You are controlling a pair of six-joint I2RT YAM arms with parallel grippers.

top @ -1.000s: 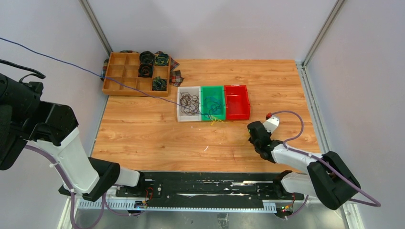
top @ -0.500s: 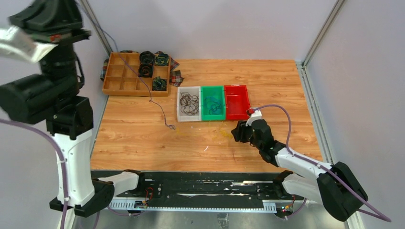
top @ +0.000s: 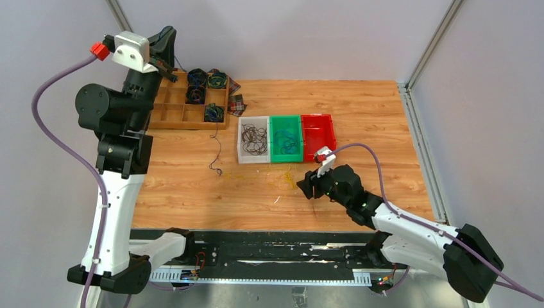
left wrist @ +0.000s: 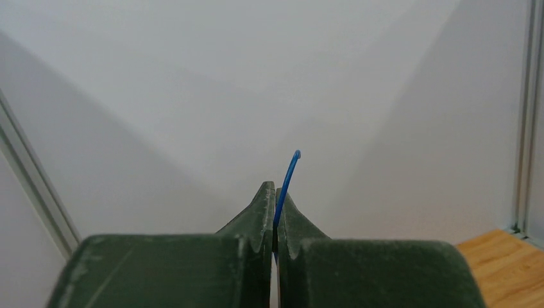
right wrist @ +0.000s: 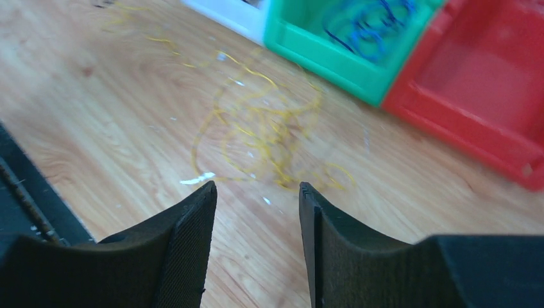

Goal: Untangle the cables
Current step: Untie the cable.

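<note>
- Left gripper (left wrist: 274,192) has its fingers pressed together on a thin blue cable (left wrist: 290,170). The cable's free end curls up just past the tips.
- Only the left wrist view shows this pinch, and behind it is mostly a pale wall (left wrist: 192,77).
- Seen from above, that gripper hangs high and far to the left of the green bin (top: 286,117), over the wooden tray (top: 186,124). The blue cable drops from it in a slack line, and its lower end curls close to the table (top: 359,115), left of the bins and apart from them.
- Right gripper (right wrist: 256,187) has its jaws standing apart with nothing between them. It sits low over the wood on the near side of the green bin.
- Yellow cables (right wrist: 269,138) lie in a loose tangle on the wood just in front of the green bin. They are ahead of the right fingertips and not touching them.
- Blue cables (top: 287,142) coil inside the green bin, and brown cables (top: 255,140) fill the white bin (top: 239,138) touching its left side. The red bin (top: 319,138) touches its right side.
- Bare wood runs from the red bin to the table's right edge, and from all three bins back to the far edge.
- Only the right wrist view shows the yellow tangle as separate strands; from above it is a faint smear.
</note>
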